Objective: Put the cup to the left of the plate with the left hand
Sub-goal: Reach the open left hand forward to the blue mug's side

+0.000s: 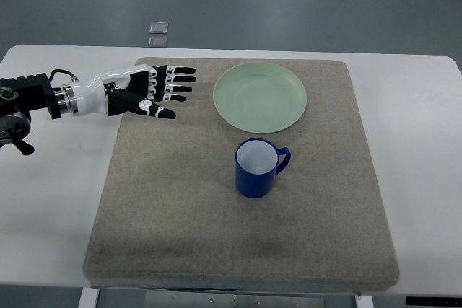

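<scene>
A blue cup (255, 167) with a white inside stands upright on the mat, its handle pointing right, just in front of the plate. The pale green plate (260, 97) lies at the back middle of the mat. My left hand (172, 90) hovers over the mat's back left corner, left of the plate, fingers stretched out and holding nothing. It is well apart from the cup, up and to its left. The right arm does not show.
A beige mat (180, 236) covers most of the white table (419, 142). Two small grey squares (158, 32) lie on the floor beyond the table's far edge.
</scene>
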Robot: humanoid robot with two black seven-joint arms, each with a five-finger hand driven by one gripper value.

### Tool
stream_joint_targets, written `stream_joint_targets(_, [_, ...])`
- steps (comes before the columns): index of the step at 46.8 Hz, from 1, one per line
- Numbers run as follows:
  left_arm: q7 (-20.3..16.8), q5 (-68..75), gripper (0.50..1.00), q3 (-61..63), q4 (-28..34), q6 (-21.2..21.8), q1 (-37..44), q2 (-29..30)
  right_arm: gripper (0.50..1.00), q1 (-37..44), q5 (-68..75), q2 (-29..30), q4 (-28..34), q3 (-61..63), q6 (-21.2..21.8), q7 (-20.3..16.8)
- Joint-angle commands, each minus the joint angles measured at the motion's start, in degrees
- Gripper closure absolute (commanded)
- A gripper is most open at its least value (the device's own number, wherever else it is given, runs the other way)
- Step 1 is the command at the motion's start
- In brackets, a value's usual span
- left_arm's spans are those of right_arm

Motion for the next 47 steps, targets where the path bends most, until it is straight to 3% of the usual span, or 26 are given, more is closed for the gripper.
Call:
stream_joint_targets(1, [0.0,1.0,0.501,0.1,0.0,0.0,0.1,-0.1,0.568,-0.1,0.0,0.0,0.0,0.0,0.0,0.0])
stream_joint_targets(20, [-0.2,1.3,0.501,-0.5,0.0,0.0,1.1,-2.4,0.568,0.0,0.0,0.0,0.0,0.0,0.0,0.0])
stream_joint_targets(47, [-0.2,1.6,0.501,-0.5,-4.5,0.0,3.4,-2.3,0.568,0.0,0.0,0.0,0.0,0.0,0.0,0.0])
